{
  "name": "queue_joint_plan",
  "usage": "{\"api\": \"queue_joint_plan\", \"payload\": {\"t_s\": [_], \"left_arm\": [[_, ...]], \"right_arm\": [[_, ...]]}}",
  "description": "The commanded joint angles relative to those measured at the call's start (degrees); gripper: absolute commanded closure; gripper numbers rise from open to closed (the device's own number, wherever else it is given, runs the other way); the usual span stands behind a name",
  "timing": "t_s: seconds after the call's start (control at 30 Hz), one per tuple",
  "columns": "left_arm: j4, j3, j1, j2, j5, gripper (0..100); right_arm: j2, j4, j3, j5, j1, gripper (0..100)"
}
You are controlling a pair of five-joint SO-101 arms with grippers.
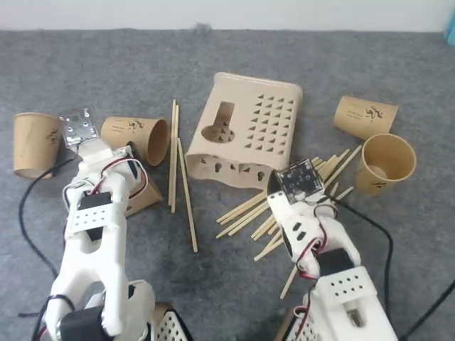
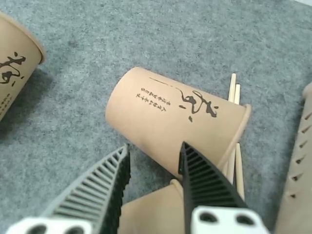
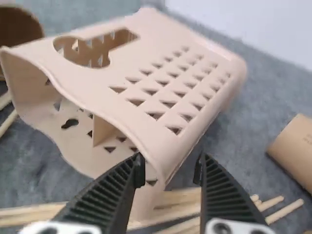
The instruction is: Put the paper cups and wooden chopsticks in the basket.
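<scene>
High view shows the left arm (image 1: 89, 234) and the right arm (image 1: 320, 249) standing at the near edge of the grey tabletop (image 1: 234, 64). Just past the right arm lies a heap of wooden chopsticks (image 1: 245, 207), fanned out toward the right edge. The right tool (image 3: 169, 165) is open and holds nothing. It hangs above the heap, with its tips close to the rim of the basket (image 3: 146, 87). The basket lies tipped over in the middle of the tabletop, a side full of holes facing up.

A low cup (image 2: 151, 212) lies under the left arm. The left tool (image 2: 153, 155) is open too and holds nothing. It hangs just over a lying cup (image 2: 170, 117) whose mouth points at the basket. A pair of chopsticks (image 2: 234, 90) lies at that mouth, between cup and basket, and a single chopstick (image 1: 187, 195) lies slanted beside them. The left-edge cup (image 1: 34, 144) lies on its side near the left edge.

Near the right edge a standing cup (image 1: 384, 163) has its mouth up, just beside the heap. Farther back, the far cup (image 1: 366, 117) lies on its side
</scene>
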Motion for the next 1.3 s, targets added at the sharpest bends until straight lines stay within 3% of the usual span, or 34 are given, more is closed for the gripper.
{"api": "queue_joint_plan", "payload": {"t_s": [0.0, 0.27, 0.63, 0.77, 0.87, 1.03, 1.27], "left_arm": [[-0.4, -2.8, -0.3, -1.0, -0.7, 84], [-0.3, -2.7, -0.4, -1.1, -0.7, 84], [-0.3, -2.7, -0.4, -1.1, -0.7, 84], [-0.3, -2.6, -0.4, -1.1, -0.7, 84], [-0.3, -2.6, -0.4, -1.1, -0.7, 84], [-0.3, -2.6, -0.3, -1.1, -0.7, 84], [-0.3, -2.6, -0.2, -1.1, -0.7, 84]], "right_arm": [[8.0, -1.8, -9.0, -0.5, 0.7, 81.5], [33.9, -1.8, -23.5, -3.1, 0.6, 81.8], [51.8, -6.4, -36.1, -6.2, 3.5, 82.1], [57.2, -9.5, -38.3, -6.2, 5.6, 91.3], [59.5, -10.1, -40.3, -6.2, 6.8, 99.1], [57.0, -5.4, -40.8, -6.2, 5.8, 99.0], [41.9, 6.4, -42.2, -6.2, 3.6, 99.0]]}}
